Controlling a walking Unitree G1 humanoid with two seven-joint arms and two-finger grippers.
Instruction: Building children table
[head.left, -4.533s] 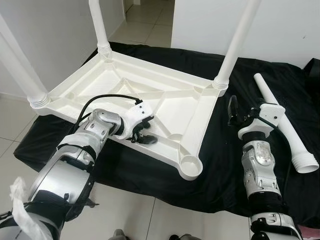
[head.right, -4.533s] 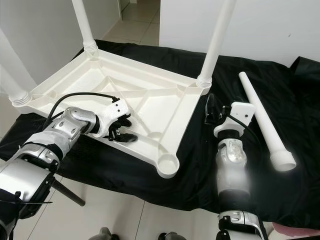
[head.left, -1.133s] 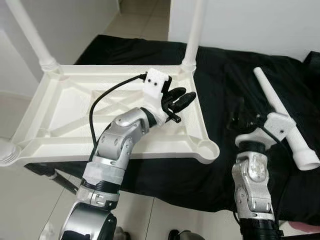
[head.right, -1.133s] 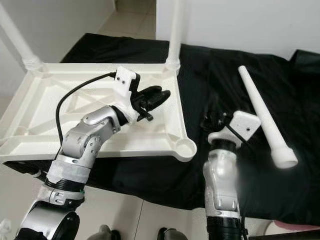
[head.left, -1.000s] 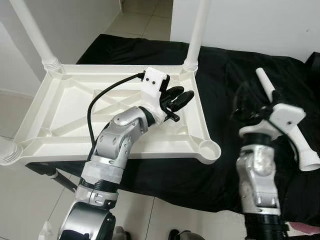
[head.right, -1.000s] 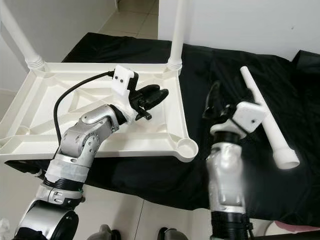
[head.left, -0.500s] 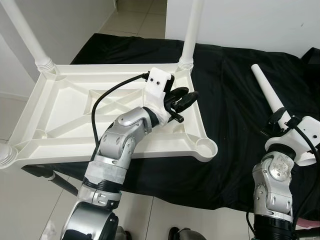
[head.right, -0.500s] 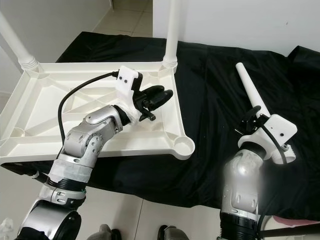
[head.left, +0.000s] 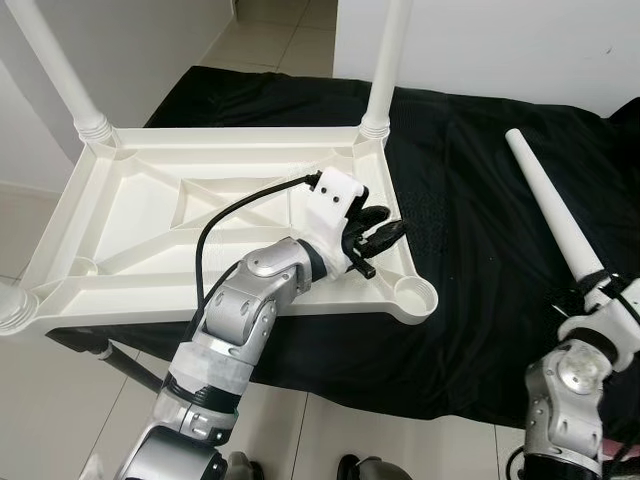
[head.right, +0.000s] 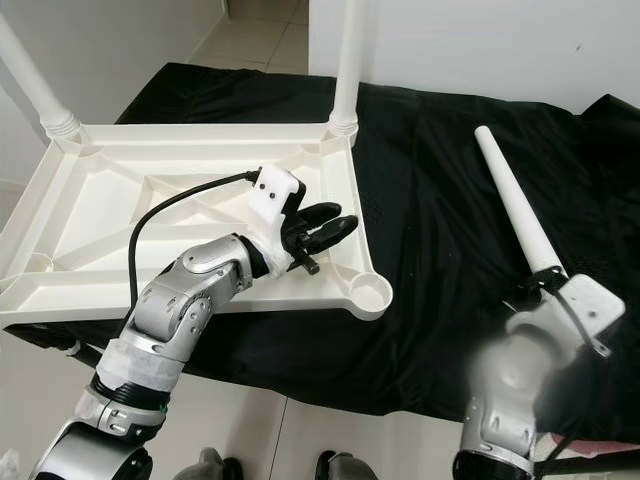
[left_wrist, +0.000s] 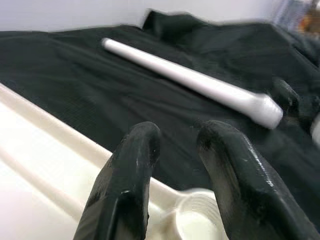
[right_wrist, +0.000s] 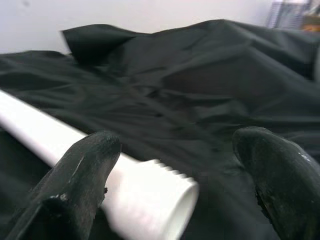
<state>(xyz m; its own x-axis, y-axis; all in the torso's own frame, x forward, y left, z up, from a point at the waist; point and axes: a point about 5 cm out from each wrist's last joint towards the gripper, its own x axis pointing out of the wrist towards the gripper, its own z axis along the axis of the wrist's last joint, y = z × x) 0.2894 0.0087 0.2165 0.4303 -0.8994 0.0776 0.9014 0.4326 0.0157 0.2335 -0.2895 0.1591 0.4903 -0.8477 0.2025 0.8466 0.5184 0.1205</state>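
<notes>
Right wrist view showed the right claw (right_wrist: 165, 200) fingers spread, still above the threaded end of the loose leg (right_wrist: 75, 150), so pickup was judged imminent.

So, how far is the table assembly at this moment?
Done: the upturned tabletop carries legs at three corners. In hand: the right gripper, open, hovers over the threaded end of the loose leg on the black cloth. Left: screwing it into the empty corner socket, beside the left gripper.
</notes>
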